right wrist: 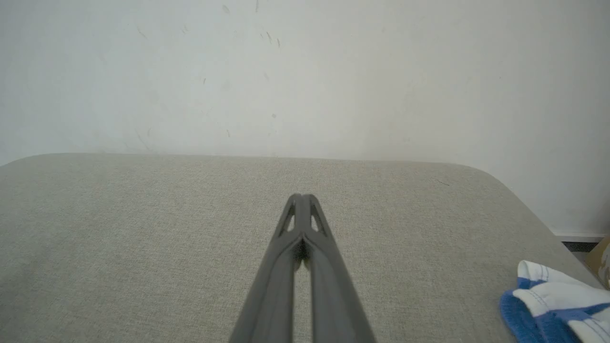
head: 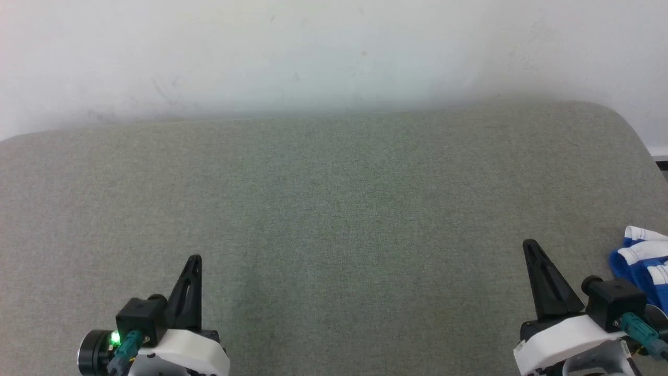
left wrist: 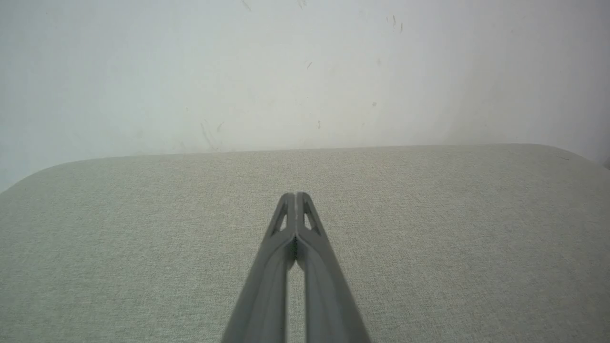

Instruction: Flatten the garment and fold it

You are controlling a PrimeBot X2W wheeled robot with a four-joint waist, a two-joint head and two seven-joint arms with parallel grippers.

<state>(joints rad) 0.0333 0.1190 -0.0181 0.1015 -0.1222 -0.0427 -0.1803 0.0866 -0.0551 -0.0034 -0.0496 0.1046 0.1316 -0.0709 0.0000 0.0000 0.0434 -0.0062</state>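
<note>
- My left claw (head: 194, 259): fingers pressed together, holding nothing, low over the surface (head: 334, 209) at the near left.
- My right claw (head: 530, 245): also pressed together and empty, at the near right.
- The garment (head: 643, 267): bunched in a heap at the surface's right edge, just beside and outboard of my right claw, not touching it. Partly cut off by the frame, so I can't tell how much hangs over the edge.
- Right wrist view shows blue cloth with white bands and stitched trim, layers lapped over each other. Waistband not made out from here.
- The middle of the grey-green surface, where it should be spread, has nothing lying on it. Flattening not begun, folding not begun.
- Handling, my guess: light, soft, floppy. It will sag and drag when lifted and won't keep a shape, and a pinch may catch two layers at once. Not fragile, not slippery on this woven cover.
- Where to grab: a hemmed white edge or corner sticking up from the heap is firmer than the loose blue middle. My right claw has to spread first, then pinch there and pull it toward the centre.
- Risk: a nudge could push it off the edge.
</note>
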